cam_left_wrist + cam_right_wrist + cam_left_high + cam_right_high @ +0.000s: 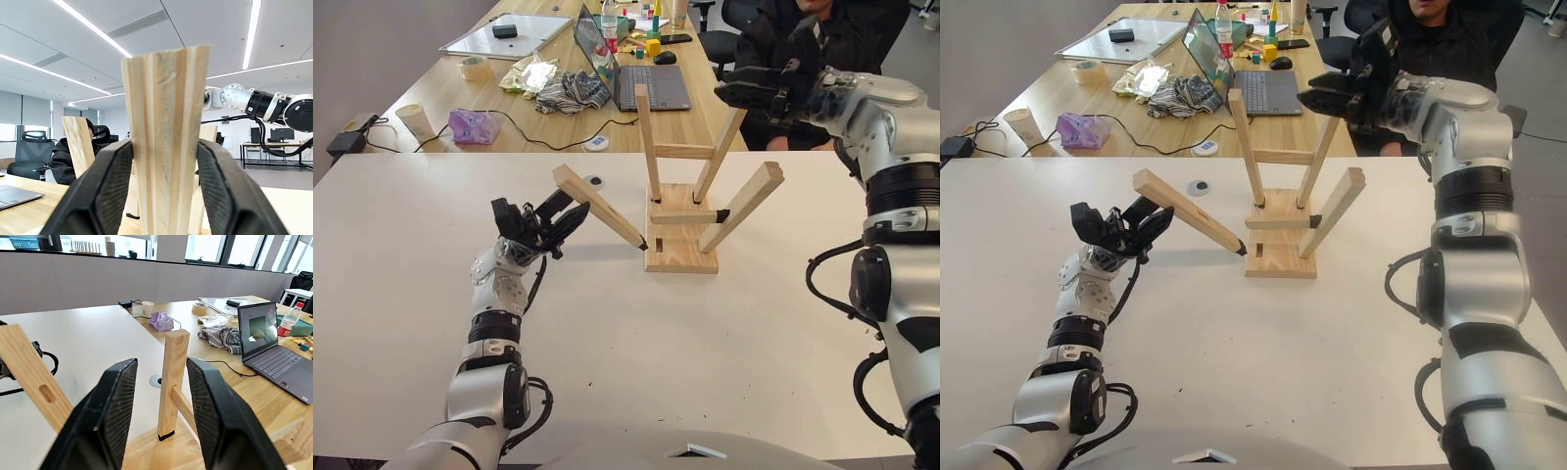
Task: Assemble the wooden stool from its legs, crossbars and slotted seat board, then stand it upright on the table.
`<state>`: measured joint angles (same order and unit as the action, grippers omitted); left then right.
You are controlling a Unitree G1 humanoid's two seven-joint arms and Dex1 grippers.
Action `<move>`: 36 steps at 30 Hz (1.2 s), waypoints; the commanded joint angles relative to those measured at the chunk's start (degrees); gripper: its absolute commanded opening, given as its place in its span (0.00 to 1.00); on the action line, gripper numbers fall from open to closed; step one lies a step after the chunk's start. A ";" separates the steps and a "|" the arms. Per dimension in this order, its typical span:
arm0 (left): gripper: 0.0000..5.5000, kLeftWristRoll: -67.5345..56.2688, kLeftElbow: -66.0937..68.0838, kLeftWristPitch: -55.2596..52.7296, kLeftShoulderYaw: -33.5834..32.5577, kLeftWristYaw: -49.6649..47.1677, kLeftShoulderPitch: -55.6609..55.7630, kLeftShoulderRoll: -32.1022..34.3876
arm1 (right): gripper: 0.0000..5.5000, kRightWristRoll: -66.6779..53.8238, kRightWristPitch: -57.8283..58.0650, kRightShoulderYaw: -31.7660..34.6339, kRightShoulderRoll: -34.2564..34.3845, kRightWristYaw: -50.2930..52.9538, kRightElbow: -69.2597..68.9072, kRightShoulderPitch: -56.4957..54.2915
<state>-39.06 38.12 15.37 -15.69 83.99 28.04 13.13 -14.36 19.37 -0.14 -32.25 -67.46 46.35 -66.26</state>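
Slotted seat board (pixel 680 257) lies flat near the middle of the white table (pixel 607 372), with three legs rising from it. At the far side, the back-left leg (pixel 648 142) and back-right leg (pixel 717 157) lean away from each other and are joined by the upper crossbar (pixel 683 151). A lower crossbar (pixel 685 216) runs across just above the board. The front-right leg (pixel 741 208) tilts outward to the right.

The left gripper (pixel 563 211) is clamped on the upper end of the front-left leg (pixel 602 209), which slants down to the board's near left corner. In the left wrist view its pads (pixel 107 191) press both sides of the wood.

The right gripper (pixel 744 93) hangs raised beside the top of the back-right leg, its fingers (pixel 115 411) spread apart. In the right wrist view a leg stands between them with a gap on each side.

Behind the table is a wooden desk (pixel 431 93) carrying a laptop (pixel 641 78), a tape roll (pixel 476 67), a paper cup (pixel 414 119) and a purple bag (pixel 473 125)
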 commanded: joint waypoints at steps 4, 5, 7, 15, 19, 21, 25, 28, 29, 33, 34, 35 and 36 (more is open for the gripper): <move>0.36 -0.06 -5.00 -3.85 1.35 -0.37 0.23 -1.01 | 0.38 -3.44 5.12 7.66 -6.11 -3.15 11.48 -0.65; 0.36 -0.09 -5.47 -4.80 1.66 -0.24 0.37 -0.95 | 0.43 -3.87 6.49 8.34 -7.50 -5.12 12.56 -0.42; 0.36 0.05 -6.08 -6.60 2.02 -0.20 0.72 -0.30 | 0.51 -3.30 9.20 6.84 -10.99 -13.99 13.61 1.24; 0.36 0.72 -2.39 -7.64 1.22 -0.02 3.71 1.12 | 0.68 3.03 -1.11 -3.10 -11.42 -24.74 7.65 11.20; 0.36 1.17 -1.13 -7.98 1.38 0.02 4.47 1.57 | 0.68 -2.23 3.71 -4.10 -11.42 -24.99 2.54 13.61; 0.36 1.26 -0.54 -8.11 1.35 0.05 4.70 1.69 | 0.68 -7.65 7.86 -7.87 -12.91 -25.03 -4.88 17.38; 0.36 1.43 0.31 -8.07 1.13 0.08 5.10 1.65 | 0.68 -11.10 10.61 -10.68 -13.50 -25.03 -10.34 19.53; 0.36 1.39 0.24 -8.35 1.00 0.22 5.03 1.60 | 0.68 -9.25 9.82 -9.52 -11.31 -24.64 -9.08 18.43; 0.36 1.39 0.12 -8.51 0.94 0.31 4.95 1.60 | 0.68 -8.52 9.25 -9.30 -10.77 -24.37 -8.56 18.18; 0.36 1.37 -0.35 -9.37 0.83 0.74 4.50 1.70 | 0.68 -5.87 4.98 -7.78 -8.59 -20.11 -6.58 18.03; 0.36 1.36 -0.45 -9.56 0.79 0.79 4.37 1.70 | 0.68 -5.71 4.40 -7.42 -8.12 -19.34 -6.62 18.11; 0.36 1.36 -0.55 -9.75 0.72 0.80 4.26 1.72 | 0.68 -5.64 4.35 -7.00 -7.63 -19.07 -7.04 18.25; 0.36 1.41 -0.57 -9.86 0.63 0.83 4.14 1.77 | 0.68 -6.19 4.79 -6.61 -7.26 -19.24 -8.46 18.67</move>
<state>-37.83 38.12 5.95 -14.88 84.53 31.75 14.18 -20.53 24.38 -7.78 -40.78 -87.02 39.83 -47.19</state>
